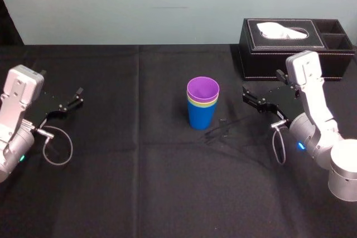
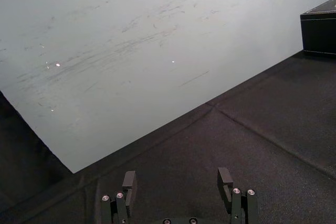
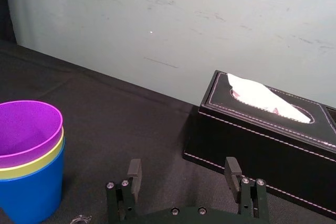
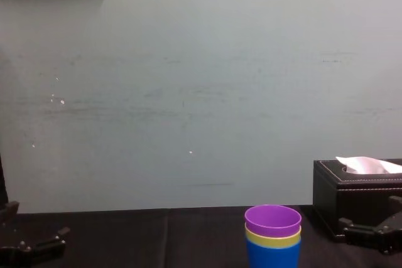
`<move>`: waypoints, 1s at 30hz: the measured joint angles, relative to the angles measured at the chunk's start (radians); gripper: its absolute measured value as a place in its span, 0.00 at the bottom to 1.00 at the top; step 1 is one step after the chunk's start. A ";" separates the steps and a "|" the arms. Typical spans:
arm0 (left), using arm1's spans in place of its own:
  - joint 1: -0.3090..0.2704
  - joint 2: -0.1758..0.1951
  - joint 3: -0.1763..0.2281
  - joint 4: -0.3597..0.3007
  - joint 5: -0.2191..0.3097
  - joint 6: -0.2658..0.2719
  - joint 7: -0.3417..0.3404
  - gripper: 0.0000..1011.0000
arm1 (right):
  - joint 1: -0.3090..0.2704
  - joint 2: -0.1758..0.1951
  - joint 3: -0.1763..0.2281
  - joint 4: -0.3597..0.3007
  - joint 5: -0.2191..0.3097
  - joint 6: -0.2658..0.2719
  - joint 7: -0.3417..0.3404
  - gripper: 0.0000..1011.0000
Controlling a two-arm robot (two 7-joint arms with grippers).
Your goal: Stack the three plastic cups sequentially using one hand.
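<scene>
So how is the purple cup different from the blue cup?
The purple cup is on top, the blue cup at the bottom on the table. Only the purple cup's rim band shows; the blue cup shows most of its wall. The purple cup's inside shows; the blue cup's is covered. Both stand upright in one stack. Left gripper and right gripper wait open at the sides.

The purple cup [image 1: 203,88], yellow-green cup [image 1: 202,104] and blue cup [image 1: 201,120] are smooth plastic with a soft sheen. Matt black cloth [image 1: 139,182], faintly creased, covers the table [image 1: 111,215]. Beside the right hand [image 3: 182,167], the black tissue box [image 3: 252,135] looks leather-like with pale stitching, and a soft white paper tissue [image 3: 262,98] sits in its slot. The right hand and the left hand [image 2: 177,177] have matt black fingers [image 3: 134,170] with shiny metal screws [image 3: 109,185].
</scene>
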 joint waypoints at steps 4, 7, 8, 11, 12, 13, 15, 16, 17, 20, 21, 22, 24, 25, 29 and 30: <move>0.000 0.000 0.000 0.000 0.000 0.000 0.000 1.00 | 0.000 0.000 0.000 0.000 0.000 0.000 0.000 0.99; 0.000 0.000 0.000 0.000 0.000 0.000 0.000 1.00 | 0.000 0.000 0.000 0.000 0.000 0.000 0.000 0.99; 0.000 0.000 0.000 0.000 0.000 0.000 0.000 1.00 | 0.000 0.000 0.000 0.000 0.000 0.000 0.000 0.99; 0.000 0.000 0.000 0.000 0.000 0.000 0.000 1.00 | 0.000 0.000 0.000 0.000 0.000 0.000 0.000 0.99; 0.000 0.000 0.000 0.000 0.000 0.000 0.000 1.00 | 0.000 0.000 0.000 0.000 0.000 0.000 0.000 0.99; 0.000 0.000 0.000 0.000 0.000 0.000 0.000 1.00 | 0.000 0.000 0.000 0.000 0.000 0.000 0.000 0.99; 0.000 0.000 0.000 0.000 0.000 0.000 0.000 1.00 | 0.000 0.000 0.000 0.000 0.000 0.000 0.000 0.99; 0.000 0.000 0.000 0.000 0.000 0.000 0.000 1.00 | 0.000 0.000 0.000 0.000 0.000 0.000 0.000 0.99; 0.000 0.000 0.000 0.000 0.000 0.000 0.000 1.00 | 0.000 0.000 0.000 0.000 0.000 0.000 0.000 0.99; 0.000 0.000 0.000 0.000 0.000 0.000 0.000 1.00 | 0.000 0.000 0.000 0.000 0.000 0.000 0.000 0.99; 0.000 0.000 0.000 0.000 0.000 0.000 0.000 1.00 | 0.000 0.000 0.000 0.000 0.000 0.000 0.000 0.99; 0.000 0.000 0.000 0.000 0.000 0.000 0.000 1.00 | 0.000 0.000 0.000 0.000 0.000 0.000 0.000 0.99; 0.000 0.000 0.000 0.000 0.000 0.000 0.000 1.00 | 0.000 0.000 0.000 0.000 0.000 0.000 0.000 0.99; 0.000 0.000 0.000 0.000 0.000 0.000 0.000 1.00 | 0.000 0.000 0.000 0.000 0.000 0.000 0.000 0.99; 0.000 0.000 0.000 0.000 0.000 0.000 0.000 1.00 | 0.000 0.000 0.000 0.000 0.000 0.000 0.000 0.99; 0.000 0.000 0.000 0.000 0.000 0.000 0.000 1.00 | 0.000 0.000 0.000 0.000 0.000 0.000 0.000 0.99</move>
